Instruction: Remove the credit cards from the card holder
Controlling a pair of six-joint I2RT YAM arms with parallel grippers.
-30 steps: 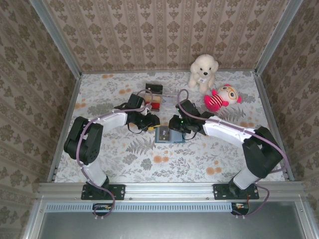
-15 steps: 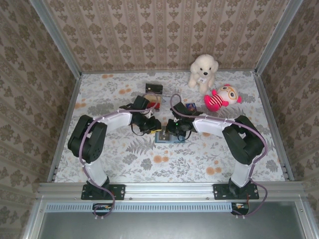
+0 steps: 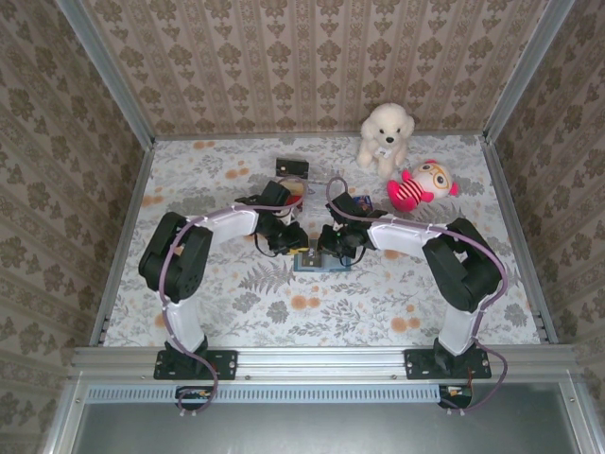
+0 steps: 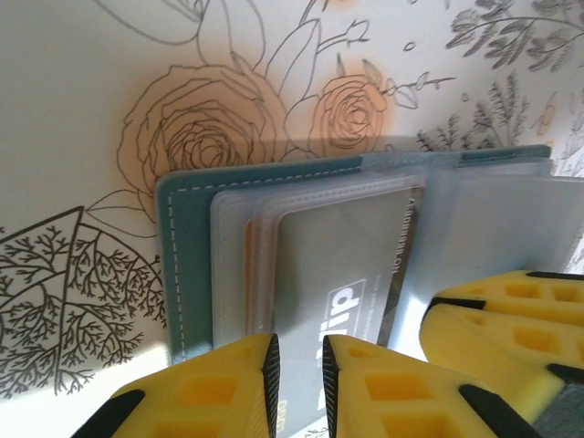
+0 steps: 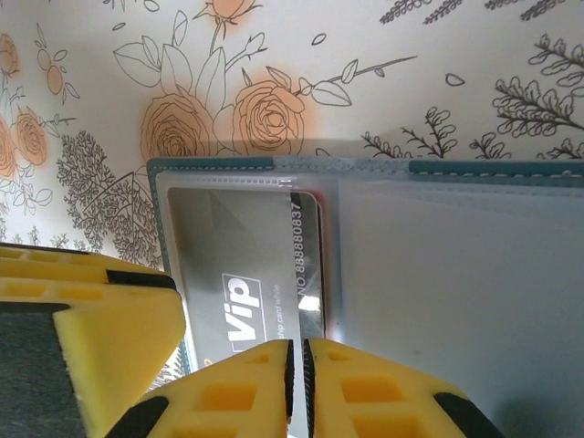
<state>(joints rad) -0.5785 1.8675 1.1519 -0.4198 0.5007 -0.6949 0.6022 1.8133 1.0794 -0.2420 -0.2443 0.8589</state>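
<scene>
Centre of the top view: card holder [image 3: 317, 263] lies open. Left gripper [image 4: 299, 370] is closing over the grey VIP card [image 4: 347, 274] in its sleeve; right gripper [image 5: 297, 374] is pressed together on the holder page. Extraction step; next, slide the card straight out.

Matt stitched teal card holder [image 4: 187, 265], glossy clear plastic sleeves [image 4: 493, 219]

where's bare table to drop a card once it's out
Bare: the near strip between the card holder and the arm bases, and the far-left corner left of the dark box. Crowded: behind the holder up to the white plush dog and red doll.
</scene>
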